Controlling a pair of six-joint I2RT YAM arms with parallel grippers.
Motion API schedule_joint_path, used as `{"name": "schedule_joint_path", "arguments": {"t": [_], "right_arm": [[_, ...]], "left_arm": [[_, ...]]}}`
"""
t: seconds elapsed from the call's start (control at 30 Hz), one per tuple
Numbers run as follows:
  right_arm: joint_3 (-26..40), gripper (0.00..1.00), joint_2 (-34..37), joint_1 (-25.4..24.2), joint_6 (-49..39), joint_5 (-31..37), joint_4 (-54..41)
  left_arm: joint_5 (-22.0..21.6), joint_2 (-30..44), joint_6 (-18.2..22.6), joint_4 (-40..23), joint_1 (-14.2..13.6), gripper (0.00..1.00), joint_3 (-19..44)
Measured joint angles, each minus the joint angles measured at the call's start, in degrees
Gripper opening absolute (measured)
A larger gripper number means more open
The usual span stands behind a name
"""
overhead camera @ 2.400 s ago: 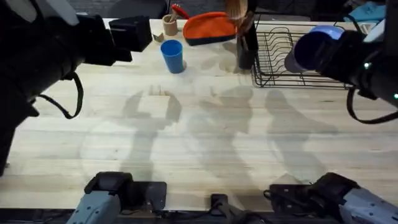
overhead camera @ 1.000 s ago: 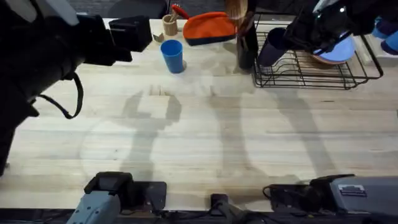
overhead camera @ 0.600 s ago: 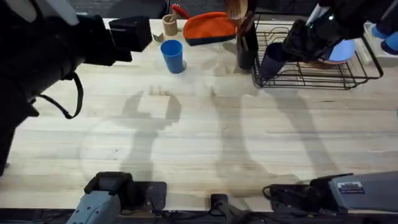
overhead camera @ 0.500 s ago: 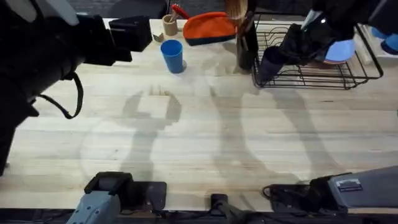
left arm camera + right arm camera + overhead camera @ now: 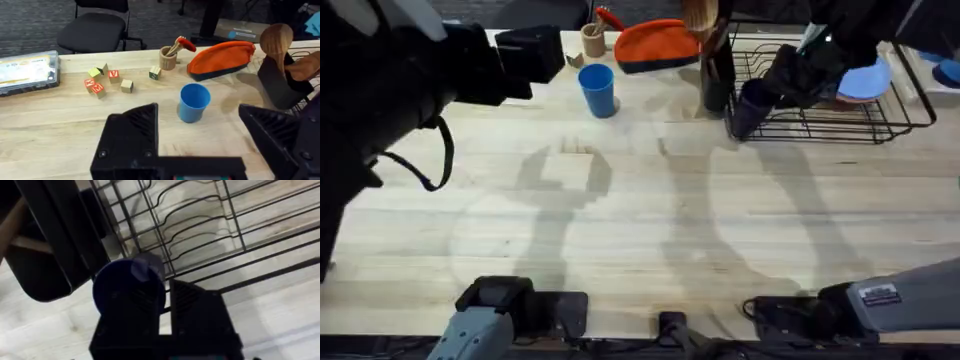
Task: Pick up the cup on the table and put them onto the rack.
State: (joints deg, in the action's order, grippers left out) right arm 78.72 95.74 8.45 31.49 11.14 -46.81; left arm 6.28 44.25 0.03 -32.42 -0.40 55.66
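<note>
Left gripper (image 5: 200, 145) spread wide, holding nothing, hovering at the far left of the table (image 5: 650, 210). Just beyond it, the bright blue cup (image 5: 597, 90) stands upright on the table. Far right: right gripper (image 5: 775, 85) clenched on the dark navy cup (image 5: 748, 105) at the near-left corner of the rack (image 5: 880, 118).

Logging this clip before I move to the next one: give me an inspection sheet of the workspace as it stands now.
Surface: light wooden table, arm shadows across it.
Job's things: blue cup upright on the table; dark cup at the corner of the rack.
Clutter: orange pouch, small wooden cup, letter blocks, black utensil holder.
Grippers: right gripper shut on the dark cup; left gripper open, hovering near the blue cup.
Cables: black cable on the left arm.
Surroundings: office chair.
</note>
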Motion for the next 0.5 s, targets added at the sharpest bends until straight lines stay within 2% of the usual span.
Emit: {"name": "schedule_joint_path", "arguments": {"t": [0.03, 0.2, 0.5], "right_arm": [[0.0, 0.186, 0.0, 0.0, 0.0, 0.0, 0.0], [0.0, 0.252, 0.0, 0.0, 0.0, 0.0, 0.0], [0.0, 0.259, 0.0, 0.0, 0.0, 0.0, 1.3]], "left_arm": [[0.0, 0.0, 0.0, 0.0, 0.0, 0.994, 0.0], [0.0, 0.0, 0.0, 0.0, 0.0, 0.993, 0.0], [0.0, 0.0, 0.0, 0.0, 0.0, 0.993, 0.0]]}}
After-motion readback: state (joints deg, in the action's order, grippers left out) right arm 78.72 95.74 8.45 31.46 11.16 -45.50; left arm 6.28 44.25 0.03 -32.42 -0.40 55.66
